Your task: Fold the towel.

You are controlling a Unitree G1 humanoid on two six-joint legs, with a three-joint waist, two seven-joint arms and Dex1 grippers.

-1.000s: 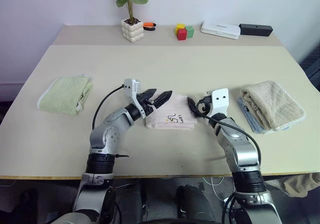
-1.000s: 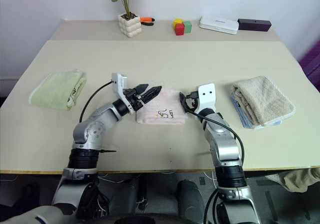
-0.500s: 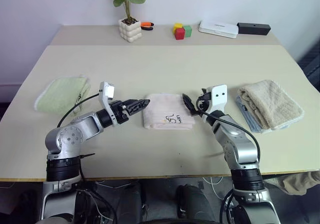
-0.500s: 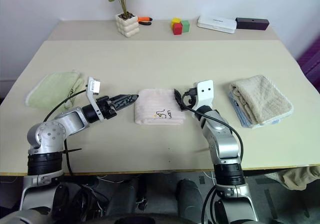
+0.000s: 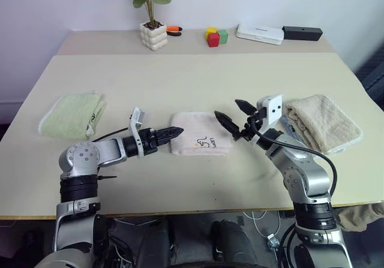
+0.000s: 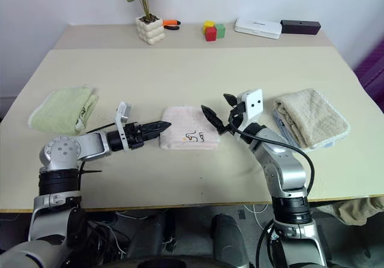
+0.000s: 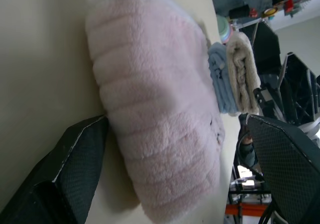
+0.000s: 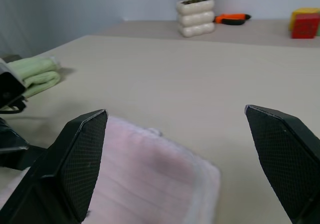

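The pink towel (image 5: 200,141) lies folded into a small rectangle on the near middle of the surface (image 5: 192,82), its dark print toward the near right corner. The left tool (image 5: 174,131) sits low at the towel's left edge, fingers spread wide with the towel's edge between them in the left wrist view, gripping nothing. The right tool (image 5: 235,115) hangs just above the towel's right edge, fingers wide apart and empty. Left of the towel rests a green towel (image 5: 73,114); right of it, a beige towel (image 5: 321,122) on a blue one. Beyond the towel, along the far edge, stand a potted plant (image 5: 151,17), coloured blocks (image 5: 216,36), a white box (image 5: 260,33) and a black box (image 5: 302,33).
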